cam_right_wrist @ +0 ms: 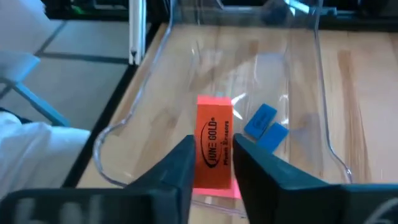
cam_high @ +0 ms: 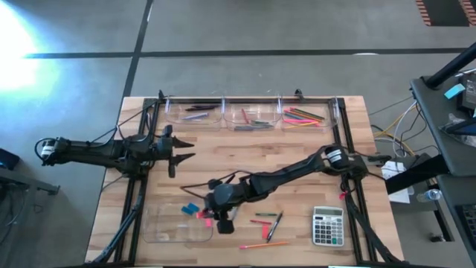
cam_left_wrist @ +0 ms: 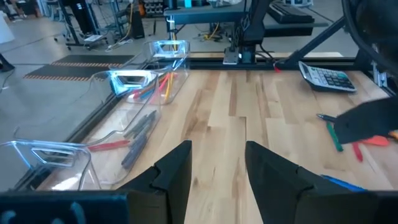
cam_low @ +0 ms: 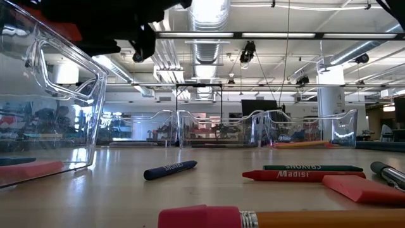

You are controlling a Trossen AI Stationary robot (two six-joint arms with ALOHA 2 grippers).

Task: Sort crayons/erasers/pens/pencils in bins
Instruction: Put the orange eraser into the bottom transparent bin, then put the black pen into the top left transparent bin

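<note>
- Eraser (cam_right_wrist: 214, 149), orange-red, is being released over the tray (cam_right_wrist: 127, 118) at 7 o'clock; right gripper (cam_right_wrist: 211, 163) fingers are loosening around it.
- Next, a full opening and lift are called for.
- Left gripper (cam_left_wrist: 217, 171) is parked at 9 o'clock, fingers apart.

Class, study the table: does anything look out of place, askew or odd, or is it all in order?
One odd item: a grey calculator sits near the loose crayons, though it fits none of the clear bins. The right gripper is over the shallow tray with an orange eraser; two blue erasers lie inside.
</note>
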